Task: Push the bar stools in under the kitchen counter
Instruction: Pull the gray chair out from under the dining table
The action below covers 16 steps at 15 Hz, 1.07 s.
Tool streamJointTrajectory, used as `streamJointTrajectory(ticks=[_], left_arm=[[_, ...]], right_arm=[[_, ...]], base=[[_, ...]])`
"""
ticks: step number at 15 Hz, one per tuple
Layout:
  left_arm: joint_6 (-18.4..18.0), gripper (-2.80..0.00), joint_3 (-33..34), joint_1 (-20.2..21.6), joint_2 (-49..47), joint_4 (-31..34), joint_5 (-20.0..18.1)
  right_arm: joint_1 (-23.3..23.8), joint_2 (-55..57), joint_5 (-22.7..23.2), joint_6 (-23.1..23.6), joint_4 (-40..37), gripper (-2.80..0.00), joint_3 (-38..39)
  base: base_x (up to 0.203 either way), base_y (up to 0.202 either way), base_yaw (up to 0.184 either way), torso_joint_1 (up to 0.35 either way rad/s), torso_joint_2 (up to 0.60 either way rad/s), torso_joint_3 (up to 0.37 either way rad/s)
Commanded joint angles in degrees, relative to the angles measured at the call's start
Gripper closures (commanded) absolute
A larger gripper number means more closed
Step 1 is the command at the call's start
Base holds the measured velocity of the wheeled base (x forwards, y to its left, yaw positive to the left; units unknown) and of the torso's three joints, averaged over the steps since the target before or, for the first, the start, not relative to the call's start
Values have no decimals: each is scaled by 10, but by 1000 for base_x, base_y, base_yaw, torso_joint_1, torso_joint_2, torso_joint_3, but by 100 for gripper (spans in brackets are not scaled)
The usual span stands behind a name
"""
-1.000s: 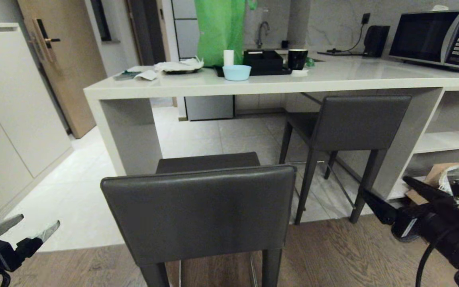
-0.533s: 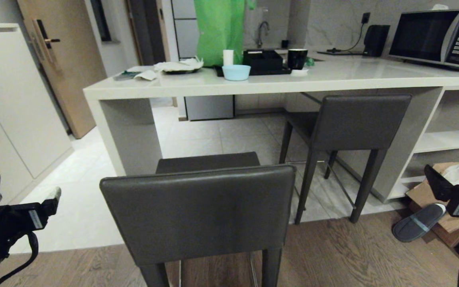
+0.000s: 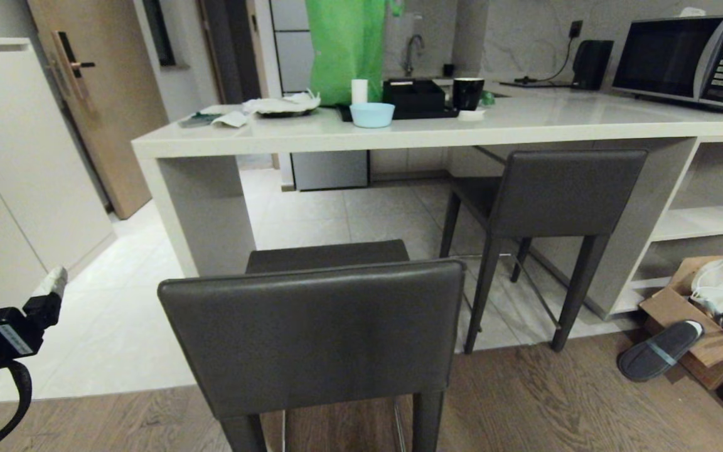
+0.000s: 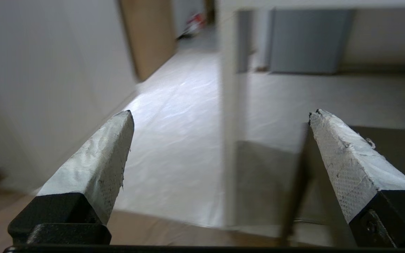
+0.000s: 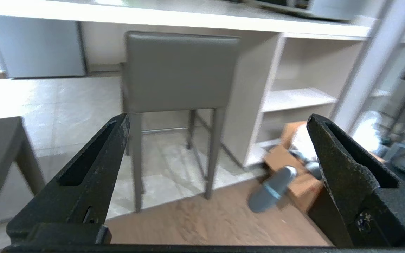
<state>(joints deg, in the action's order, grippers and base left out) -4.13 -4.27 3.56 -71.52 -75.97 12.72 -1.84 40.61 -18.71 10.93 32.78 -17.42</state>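
Your left tool hangs wide open and empty at the near stool's left; your right tool gapes empty too. That stool stands clear of the worktop; the far stool sits tucked under its edge

Left gripper low at the near left, well apart from the near bar stool and to its left; fingers spread wide, nothing between them. White-taped fingertips aim level past the stool's left side (only one tip and the black wrist block show in the head view). Right gripper out of the head view; black fingers wide apart, empty, facing the far stool.
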Motion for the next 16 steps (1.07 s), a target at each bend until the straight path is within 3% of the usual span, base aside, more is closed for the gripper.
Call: streamJointTrajectory(ticks=[1,5,6,9,11,13,16], left_arm=[[10,-280,-11,-39,163,100,-8],[21,-280,-107,-57,390,453,-20],[22,-280,-125,-48,429,506,-21],[-1,-280,-133,-29,515,559,-29],[-41,-280,-108,-26,570,566,-62],[-56,-280,-80,-25,623,590,-102],[-57,-280,-60,-31,706,704,-141]], right_arm=[[17,-122,2,1,-65,-280,-8],[22,-214,32,-13,-158,-280,2],[22,-231,42,-14,-165,-280,15],[22,-280,79,-18,-171,-280,43],[21,-313,86,-18,-189,-280,62],[20,-346,108,-18,-202,-280,76],[19,-408,177,-17,-278,-280,89]], base=[[0,0,0,0,0,0],[0,0,0,0,0,0],[0,0,0,0,0,0],[0,0,0,0,0,0],[0,0,0,0,0,0],[0,0,0,0,0,0],[0,0,0,0,0,0]])
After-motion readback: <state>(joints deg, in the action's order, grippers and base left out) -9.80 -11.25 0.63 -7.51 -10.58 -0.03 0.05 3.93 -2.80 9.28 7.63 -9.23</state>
